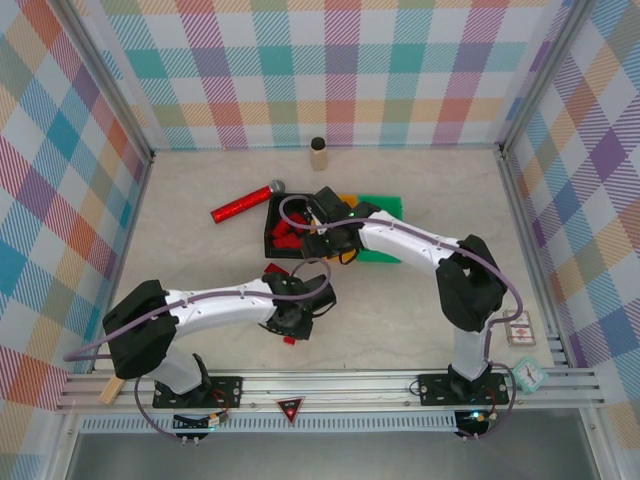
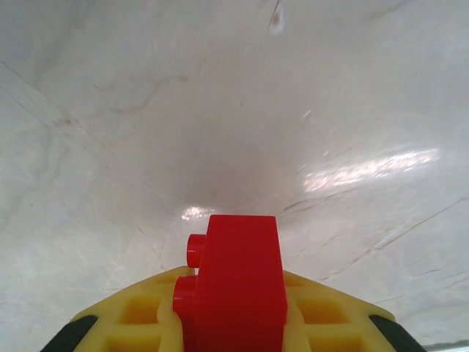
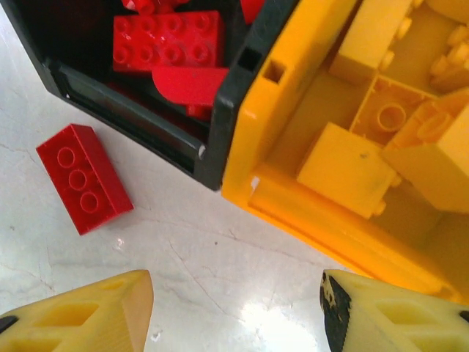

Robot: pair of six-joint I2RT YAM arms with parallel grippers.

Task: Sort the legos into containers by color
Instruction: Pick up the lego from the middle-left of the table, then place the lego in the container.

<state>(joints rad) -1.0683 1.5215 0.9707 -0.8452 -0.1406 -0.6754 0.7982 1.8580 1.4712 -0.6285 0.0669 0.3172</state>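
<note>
Fingers [image 2: 139, 312] of the left gripper [image 2: 234, 301] pinch a red lego [image 2: 238, 257] upright between them, above the bare desk [image 2: 220, 110], at the near middle of it and well short of the bins. To the right and farther back, the right gripper [image 3: 234, 312] hangs with its fingers spread wide and holding nothing, over the near edge of the black bin [image 3: 220, 117] and the orange bin [image 3: 282, 81]. A loose red lego [image 3: 84, 178] lies flat on the desk just beside the black bin's wall. Red pieces sit in the black bin, yellow legos [image 3: 344, 169] in the orange one, and the green bin [image 1: 385, 208] closes the row at the right.

As I see it, the trouble is crowding: the left arm must carry its lego to the black bin, where the right arm already hovers, so the two could knock. A grab at the loose lego could also shove the bins.
</note>
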